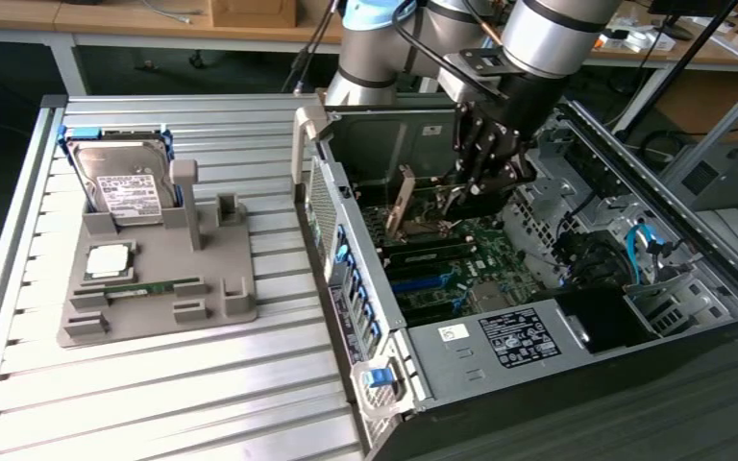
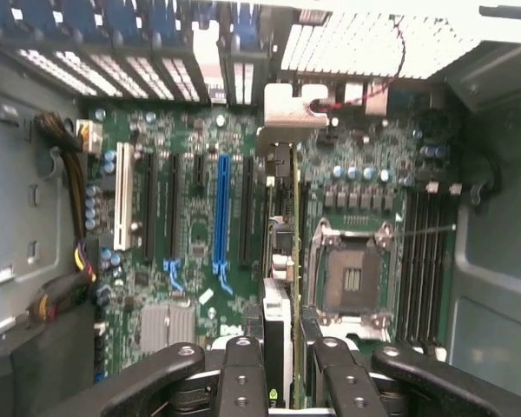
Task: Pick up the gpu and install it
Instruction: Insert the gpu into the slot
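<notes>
So the arm is down inside the open PC case [image 1: 536,336], which sits on the slatted table [image 1: 151,403] at the exterior view's right. It's pretty crowded in there. The motherboard [image 2: 195,239] lies on the case floor. A blue slot [image 2: 221,208] and some black slots are on one side of the card, and the CPU socket [image 2: 352,278] is just beside it on the other. The memory slots [image 2: 421,261] are past that, and a yellow-and-black cable bundle [image 2: 69,182] runs along the wall. Over at the exterior view's left, well apart from the case, a grey holder [image 1: 164,307] carries a hard drive [image 1: 123,182], a CPU chip [image 1: 109,257] and a green memory stick [image 1: 151,286].

The gpu [image 1: 405,197] [image 2: 278,317] stands upright on edge inside the case, with its metal end bracket showing. From the wrist it's edge-on and thin, with its silvery bracket [image 2: 297,102] up at the rear grille end. The gripper [image 1: 472,197] [image 2: 286,378] looks clamped on it, fingers [image 2: 243,378] either side of the card's other end. Can't tell if it's seated in a slot.
</notes>
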Controlling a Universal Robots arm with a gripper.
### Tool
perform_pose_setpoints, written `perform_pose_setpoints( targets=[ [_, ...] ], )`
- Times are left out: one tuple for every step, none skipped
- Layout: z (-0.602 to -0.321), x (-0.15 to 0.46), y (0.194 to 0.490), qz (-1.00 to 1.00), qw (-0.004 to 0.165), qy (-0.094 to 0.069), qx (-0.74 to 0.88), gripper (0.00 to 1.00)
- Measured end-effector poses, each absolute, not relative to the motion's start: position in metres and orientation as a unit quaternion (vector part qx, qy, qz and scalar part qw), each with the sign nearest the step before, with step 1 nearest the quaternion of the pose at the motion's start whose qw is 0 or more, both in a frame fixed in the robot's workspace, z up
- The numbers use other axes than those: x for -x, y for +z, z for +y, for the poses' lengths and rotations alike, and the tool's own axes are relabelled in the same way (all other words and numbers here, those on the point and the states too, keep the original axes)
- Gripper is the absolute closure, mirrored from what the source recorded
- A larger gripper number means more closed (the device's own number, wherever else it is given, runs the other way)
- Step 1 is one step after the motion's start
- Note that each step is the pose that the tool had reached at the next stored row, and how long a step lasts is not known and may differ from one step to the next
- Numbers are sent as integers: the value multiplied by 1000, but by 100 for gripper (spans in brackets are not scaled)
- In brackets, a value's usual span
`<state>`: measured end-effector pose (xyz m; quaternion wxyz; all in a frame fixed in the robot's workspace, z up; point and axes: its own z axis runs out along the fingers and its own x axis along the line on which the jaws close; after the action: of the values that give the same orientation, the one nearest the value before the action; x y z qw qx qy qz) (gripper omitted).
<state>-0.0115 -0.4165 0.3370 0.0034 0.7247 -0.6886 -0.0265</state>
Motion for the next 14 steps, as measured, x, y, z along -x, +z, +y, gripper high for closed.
perform_pose_setpoints(
  targets=[
    [-417, 12, 337, -689, 5, -28, -725, 73],
    [-417, 12, 337, -689, 5, -28, -725, 73],
    [-417, 12, 337, -689, 5, -28, -725, 73],
    [-417, 12, 337, -689, 4, -28, -724, 73],
    [-417, 12, 337, -691, 4, -28, -722, 73],
    [-418, 12, 337, -693, 4, -28, -720, 73],
    [-418, 12, 337, -693, 4, -28, -720, 73],
    [-418, 12, 337, -693, 4, -28, -720, 73],
    [-418, 12, 337, -693, 4, -28, -720, 73],
    [-418, 12, 337, -693, 4, -28, -720, 73],
    [-418, 12, 337, -693, 4, -28, -720, 73],
    [-419, 12, 337, -693, 4, -28, -720, 73],
    [-419, 12, 337, -693, 4, -28, -720, 73],
    [-419, 12, 337, -693, 4, -28, -720, 73]
  ],
)
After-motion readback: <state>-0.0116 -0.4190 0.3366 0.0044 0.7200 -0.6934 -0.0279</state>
